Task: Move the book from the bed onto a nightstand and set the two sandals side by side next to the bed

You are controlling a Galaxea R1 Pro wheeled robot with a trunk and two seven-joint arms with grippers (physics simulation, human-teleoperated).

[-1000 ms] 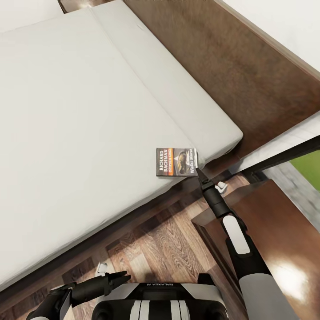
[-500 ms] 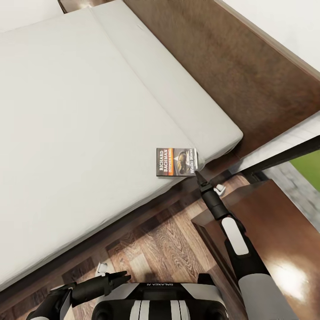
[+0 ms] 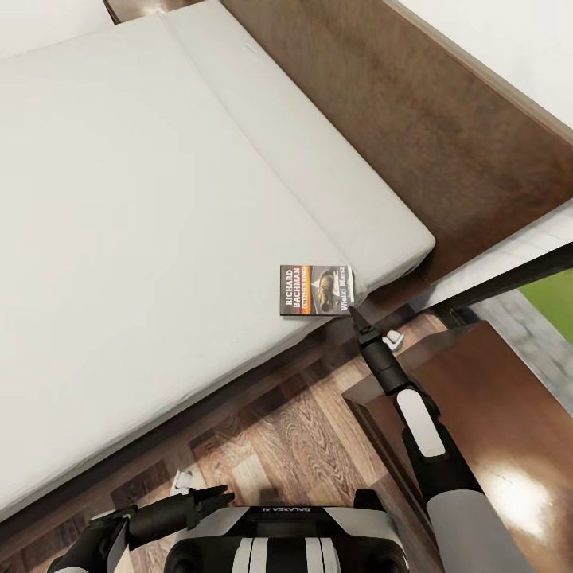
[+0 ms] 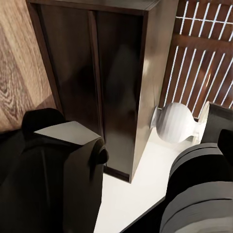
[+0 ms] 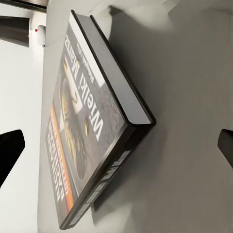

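The book (image 3: 316, 290), dark-covered with white "RICHARD BACHMAN" lettering and an orange strip, lies flat at the near corner of the bed's pale grey mattress (image 3: 143, 207). My right gripper (image 3: 353, 313) points at the book's right corner from just off the mattress edge. In the right wrist view the book (image 5: 82, 121) sits close ahead, its corner between my open right gripper (image 5: 116, 148), whose black fingertips (image 5: 9, 150) stand far apart without touching it. The left gripper (image 3: 213, 500) hangs low by my trunk, open and holding nothing. The glossy nightstand (image 3: 493, 414) stands under my right arm. The sandals are out of view.
The dark headboard (image 3: 414, 103) runs along the white wall. A strip of wood-plank floor (image 3: 286, 430) separates the bed frame from the nightstand. The small white object (image 3: 395, 337) by the bed corner is part of my right wrist. A dark cabinet side (image 4: 97, 73) and fence slats (image 4: 204, 43) face the left wrist.
The right gripper's tip drew back slightly from the book's corner a second ago, then stayed still. The book and left arm have not moved.
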